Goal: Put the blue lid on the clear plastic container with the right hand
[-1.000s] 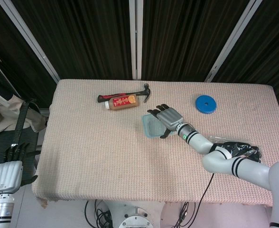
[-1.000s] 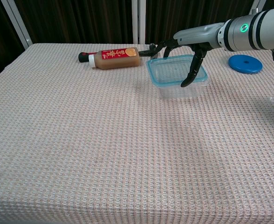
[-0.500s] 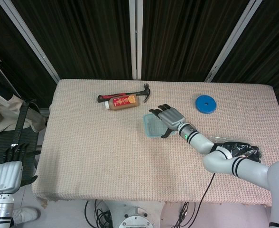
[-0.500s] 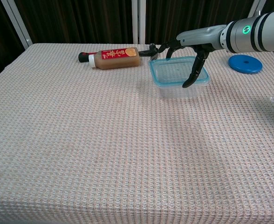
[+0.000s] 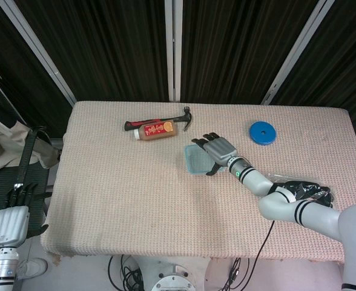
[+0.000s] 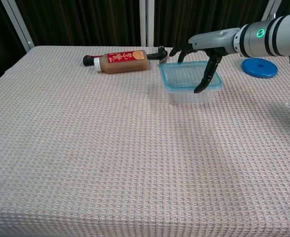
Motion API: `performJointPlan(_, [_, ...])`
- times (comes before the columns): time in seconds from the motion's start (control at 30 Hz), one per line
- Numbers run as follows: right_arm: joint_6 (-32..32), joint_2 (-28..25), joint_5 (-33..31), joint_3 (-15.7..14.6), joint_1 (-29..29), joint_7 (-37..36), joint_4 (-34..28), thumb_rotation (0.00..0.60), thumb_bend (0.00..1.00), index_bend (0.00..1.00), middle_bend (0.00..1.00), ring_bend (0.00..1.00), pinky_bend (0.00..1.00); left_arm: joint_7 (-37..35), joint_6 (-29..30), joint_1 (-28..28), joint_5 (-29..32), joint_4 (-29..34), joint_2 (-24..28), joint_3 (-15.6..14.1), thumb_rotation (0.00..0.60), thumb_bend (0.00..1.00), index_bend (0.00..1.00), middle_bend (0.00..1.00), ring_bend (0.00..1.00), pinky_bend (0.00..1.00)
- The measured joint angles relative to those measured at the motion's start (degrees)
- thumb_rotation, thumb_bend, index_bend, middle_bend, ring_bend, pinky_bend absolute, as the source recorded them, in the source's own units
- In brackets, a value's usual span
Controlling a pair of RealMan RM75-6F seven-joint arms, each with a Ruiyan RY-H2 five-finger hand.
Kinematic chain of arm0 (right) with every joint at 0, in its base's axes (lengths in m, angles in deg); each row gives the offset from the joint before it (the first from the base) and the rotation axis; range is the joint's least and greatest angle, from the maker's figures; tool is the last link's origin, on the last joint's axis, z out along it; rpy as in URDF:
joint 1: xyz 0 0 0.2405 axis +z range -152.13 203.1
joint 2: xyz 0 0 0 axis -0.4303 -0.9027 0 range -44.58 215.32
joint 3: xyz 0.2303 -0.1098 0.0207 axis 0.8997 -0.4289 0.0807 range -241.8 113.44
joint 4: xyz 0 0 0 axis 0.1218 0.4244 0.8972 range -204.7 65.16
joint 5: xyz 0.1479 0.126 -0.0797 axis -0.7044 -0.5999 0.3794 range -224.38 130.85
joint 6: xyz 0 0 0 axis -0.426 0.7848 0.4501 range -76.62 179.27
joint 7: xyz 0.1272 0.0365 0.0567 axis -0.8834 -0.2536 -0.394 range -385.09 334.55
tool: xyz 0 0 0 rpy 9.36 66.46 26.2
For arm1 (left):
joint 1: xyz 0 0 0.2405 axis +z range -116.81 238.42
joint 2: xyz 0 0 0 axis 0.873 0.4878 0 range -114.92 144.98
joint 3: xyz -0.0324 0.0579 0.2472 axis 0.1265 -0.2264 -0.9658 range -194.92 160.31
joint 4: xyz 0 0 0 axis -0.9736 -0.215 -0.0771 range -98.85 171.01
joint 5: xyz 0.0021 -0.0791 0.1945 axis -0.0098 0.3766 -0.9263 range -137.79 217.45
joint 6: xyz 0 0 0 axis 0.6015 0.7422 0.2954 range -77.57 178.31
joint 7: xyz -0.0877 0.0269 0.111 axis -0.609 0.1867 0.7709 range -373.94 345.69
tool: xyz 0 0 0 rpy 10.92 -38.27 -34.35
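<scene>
The clear plastic container [image 5: 195,162] [image 6: 183,81], rectangular, stands in the middle of the table with its blue-rimmed clear lid lying on top. My right hand [image 5: 218,150] [image 6: 207,48] arches over its right side, fingers on the far rim and thumb down against the near right wall, gripping it. A blue, flat round disc lies on the cloth to the right of the container, apart from the hand. My left hand [image 5: 9,222] hangs below the table's left edge, fingers straight, holding nothing.
A brown sauce bottle [image 5: 155,130] [image 6: 120,60] lies on its side left of the container, with a hammer [image 5: 168,122] just behind it. A black crinkled packet [image 5: 305,189] sits by the right forearm. The table [image 5: 129,200] is covered in woven cloth.
The right hand has shifted slightly to the right, and the container's lid has slid that way with it. The blue disc and left hand have not moved.
</scene>
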Motion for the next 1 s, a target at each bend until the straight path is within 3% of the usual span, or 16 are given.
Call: performJointPlan(1.0, [-0.78,1.81,0.08,-0.59,0.17,-1.79,2.86,0.600,0.30,0.00,0.28,0.00,0.00,0.02,-0.82,-0.42,0.54,-0.34,-0.25,-0.15,0.600,0.00,0.06,0.04,0.00,0.00])
